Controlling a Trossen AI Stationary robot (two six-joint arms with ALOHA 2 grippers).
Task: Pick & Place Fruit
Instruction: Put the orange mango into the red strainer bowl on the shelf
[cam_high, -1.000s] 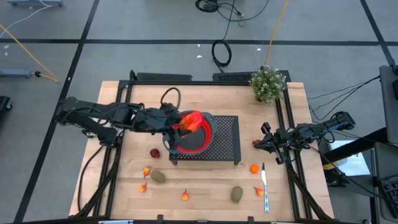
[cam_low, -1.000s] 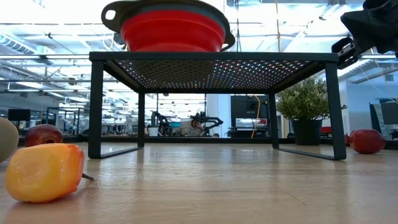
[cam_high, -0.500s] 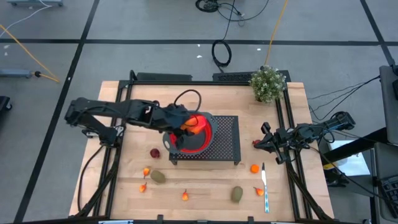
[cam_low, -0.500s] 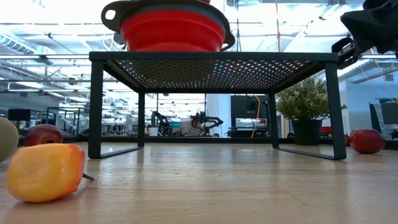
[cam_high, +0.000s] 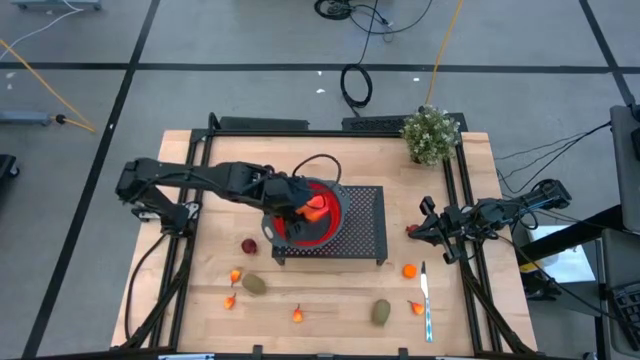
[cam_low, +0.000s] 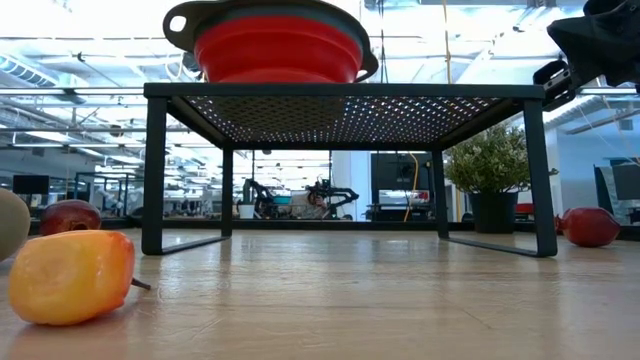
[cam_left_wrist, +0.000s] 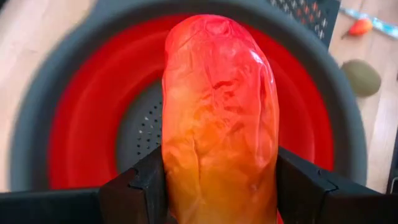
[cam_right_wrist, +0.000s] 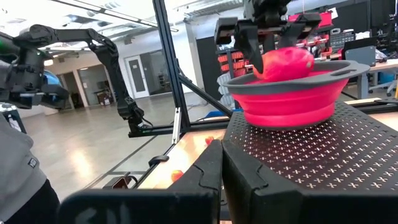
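left gripper (cam_left_wrist: 217, 186) grasps the long orange fruit (cam_left_wrist: 217, 118), at the rim of the red bowl (cam_high: 305, 232) on the black rack (cam_high: 365, 225). right gripper (cam_high: 413, 230) waits clenched at the surface's right edge.

A: Colours? Long fruit (cam_left_wrist: 217, 124) is orange blending to red at one end. Bowl (cam_high: 330, 232) is red inside with a grey rim.
B: Rack (cam_high: 365, 225) is black perforated mesh. Bench (cam_high: 330, 300) is light wood grain.
A: Loose fruit: dark red round one (cam_high: 248, 246), two brownish-green ovals (cam_high: 256, 284) (cam_high: 381, 312), small orange bits (cam_high: 409, 270).
B: Utensil (cam_high: 427, 300) is silver with a light-blue handle. Plant (cam_high: 431, 133) is green.
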